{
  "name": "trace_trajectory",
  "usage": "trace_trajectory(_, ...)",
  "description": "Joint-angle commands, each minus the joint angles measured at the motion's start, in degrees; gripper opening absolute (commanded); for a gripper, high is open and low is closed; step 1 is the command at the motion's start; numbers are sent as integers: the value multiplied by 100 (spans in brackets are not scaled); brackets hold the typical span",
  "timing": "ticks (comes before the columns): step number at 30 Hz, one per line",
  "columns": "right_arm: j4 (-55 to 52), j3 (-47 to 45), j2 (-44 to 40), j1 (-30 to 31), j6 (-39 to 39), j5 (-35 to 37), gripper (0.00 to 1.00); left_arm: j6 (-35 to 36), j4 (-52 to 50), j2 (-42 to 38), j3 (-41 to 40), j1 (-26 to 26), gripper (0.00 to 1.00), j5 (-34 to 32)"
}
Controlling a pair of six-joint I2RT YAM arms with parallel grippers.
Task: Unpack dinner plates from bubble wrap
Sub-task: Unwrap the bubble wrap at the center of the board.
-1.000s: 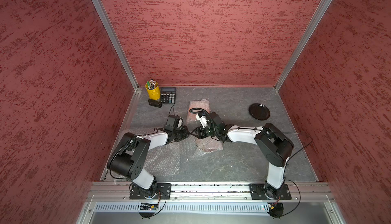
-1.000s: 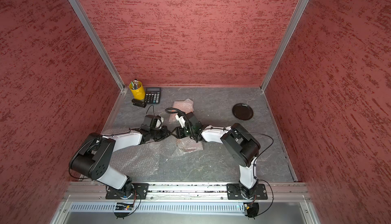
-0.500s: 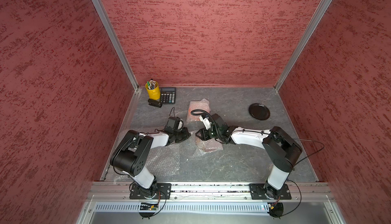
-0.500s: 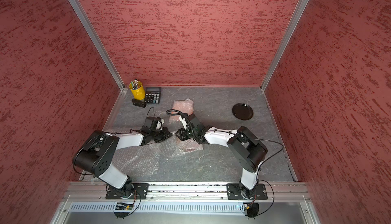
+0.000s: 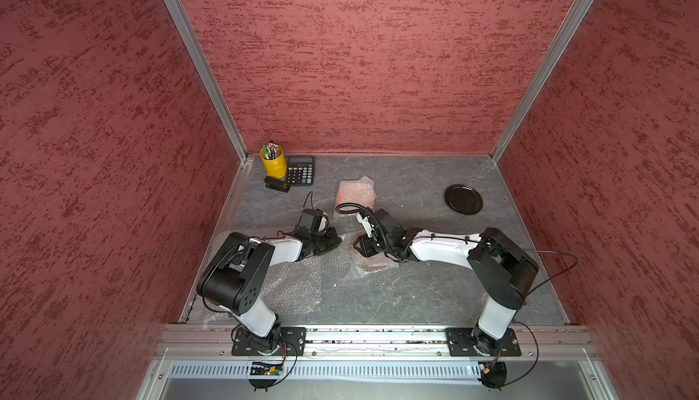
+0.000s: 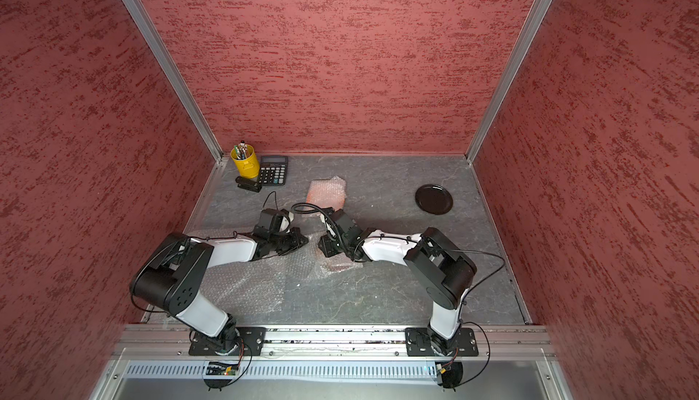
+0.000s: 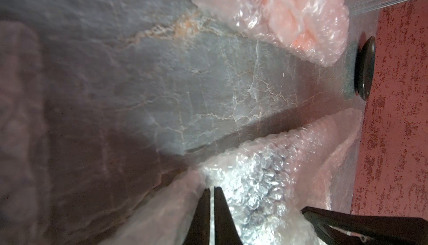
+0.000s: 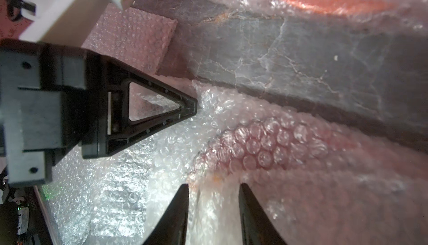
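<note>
Where the back wall meets the left wall, a yellow pen cup [image 5: 273,161], a calculator [image 5: 300,170] and a black stapler [image 5: 277,184] sit together on the grey table [image 5: 397,296]. Next, a loose sheet [image 5: 299,284] of bubble film lies flat beneath the left arm. The left gripper [image 7: 212,189] lies low over the table, its jaws clamped tight on a raised edge of the bubble wrap [image 7: 254,186]. Behind the two grippers rests a still-wrapped bundle [image 5: 355,197], with orange glowing through it. Close by and facing the left one, the right gripper [image 8: 213,184] straddles a ridge of the same wrap with its jaws apart. Whether they pinch it yet I cannot tell from the wrist view. A red plate [image 8: 278,144] shows through that wrap, lying on the table beneath the right gripper. Well to the right, near the back, the black plate [image 5: 463,199] lies bare and apart from everything.
</note>
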Motion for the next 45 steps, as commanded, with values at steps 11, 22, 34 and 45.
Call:
trace_trajectory(11, 193, -301, -437, 35, 46, 585, 3, 158, -532, 12, -124, -130, 9, -310)
trace_trajectory(22, 274, -651, -1025, -310, 117, 667, 1, 217, -709, -18, -87, -218, 9, -486)
trace_trajectory(34, 113, -1238, -1652, -994, 185, 943, 1, 248, -789, -90, -110, -245, 8, -539)
trace_trajectory(45, -446, -1569, -1846, -1250, 631, 2214, 1, 264, -833, -89, -107, -252, 8, -584)
